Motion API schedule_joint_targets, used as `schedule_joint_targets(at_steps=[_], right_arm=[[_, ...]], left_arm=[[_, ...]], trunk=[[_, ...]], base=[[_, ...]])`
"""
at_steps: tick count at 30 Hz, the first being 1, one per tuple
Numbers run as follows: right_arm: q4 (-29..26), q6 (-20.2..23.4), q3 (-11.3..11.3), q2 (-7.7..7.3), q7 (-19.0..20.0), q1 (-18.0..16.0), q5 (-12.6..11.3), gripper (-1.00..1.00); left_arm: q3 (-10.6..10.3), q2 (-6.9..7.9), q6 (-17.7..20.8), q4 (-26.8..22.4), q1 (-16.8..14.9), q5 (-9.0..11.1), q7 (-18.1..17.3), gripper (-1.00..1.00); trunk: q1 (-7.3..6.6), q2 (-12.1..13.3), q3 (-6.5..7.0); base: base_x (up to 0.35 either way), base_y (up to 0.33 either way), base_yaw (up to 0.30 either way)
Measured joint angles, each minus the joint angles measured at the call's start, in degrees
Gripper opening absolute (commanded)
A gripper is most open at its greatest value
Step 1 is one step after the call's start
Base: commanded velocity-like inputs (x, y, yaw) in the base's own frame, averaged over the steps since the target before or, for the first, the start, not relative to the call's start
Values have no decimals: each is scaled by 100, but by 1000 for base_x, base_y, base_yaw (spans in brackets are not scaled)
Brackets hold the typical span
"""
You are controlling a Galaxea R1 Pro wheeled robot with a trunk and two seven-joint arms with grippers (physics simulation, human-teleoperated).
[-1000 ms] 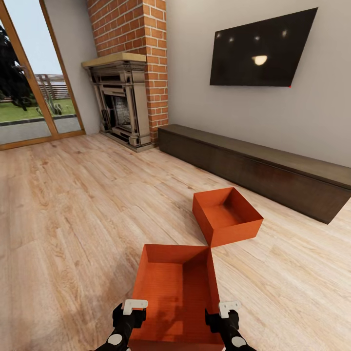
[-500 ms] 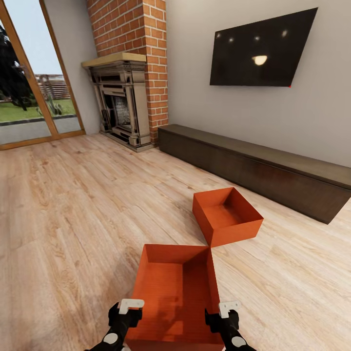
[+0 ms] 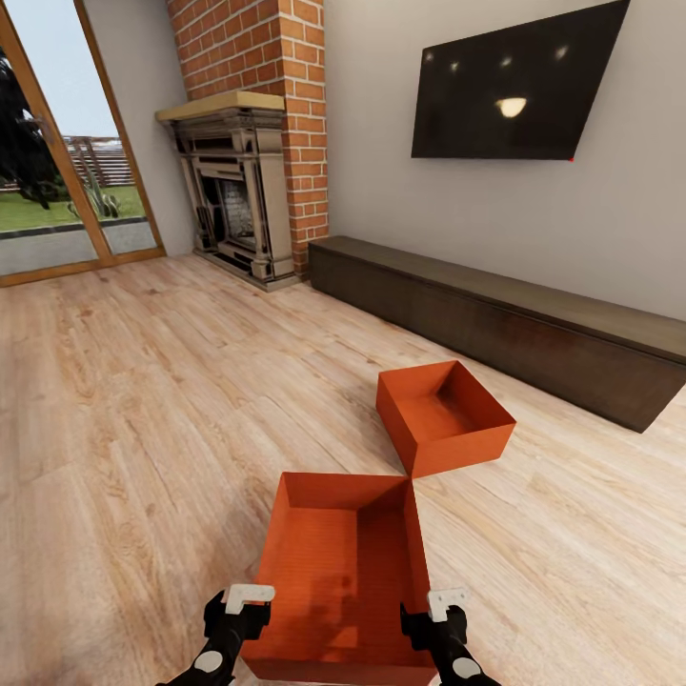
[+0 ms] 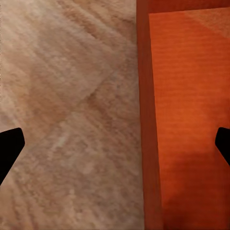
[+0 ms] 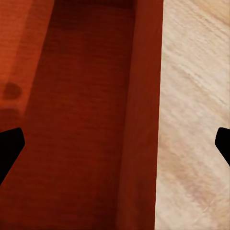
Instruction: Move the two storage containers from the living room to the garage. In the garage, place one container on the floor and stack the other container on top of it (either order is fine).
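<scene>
The left claw hangs released over the near container, its fingers straddling the box's left wall, one outside over the wood plank floor, one inside, seemingly lined up to pinch that thin wall. The right claw, equally unclenched, straddles the right wall, likely for a two-armed lift. Both orange-red open boxes are empty; the far container sits corner-to-corner beyond, near the dark cabinet.

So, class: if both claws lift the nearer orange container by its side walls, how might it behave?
The nearer container looks empty, so probably light. Its thin side wall may flex when pinched. A broad flat base suggests it won't roll.
</scene>
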Motion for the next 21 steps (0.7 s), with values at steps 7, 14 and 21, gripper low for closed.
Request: schedule_joint_targets(at_steps=[7, 14, 21], right_arm=[[0, 0, 0, 0, 0, -1, 0, 100], [0, 0, 0, 0, 0, -2, 0, 100], [0, 0, 0, 0, 0, -4, 0, 100]], left_arm=[[-22, -17, -4, 0, 1, -1, 10, 100], [-23, -62, -10, 0, 8, 21, 21, 100], [-9, -83, -9, 0, 9, 58, 25, 100]], trunk=[[0, 0, 0], [0, 0, 0], [0, 0, 0]], base=[[0, 0, 0], [0, 0, 0], [0, 0, 0]])
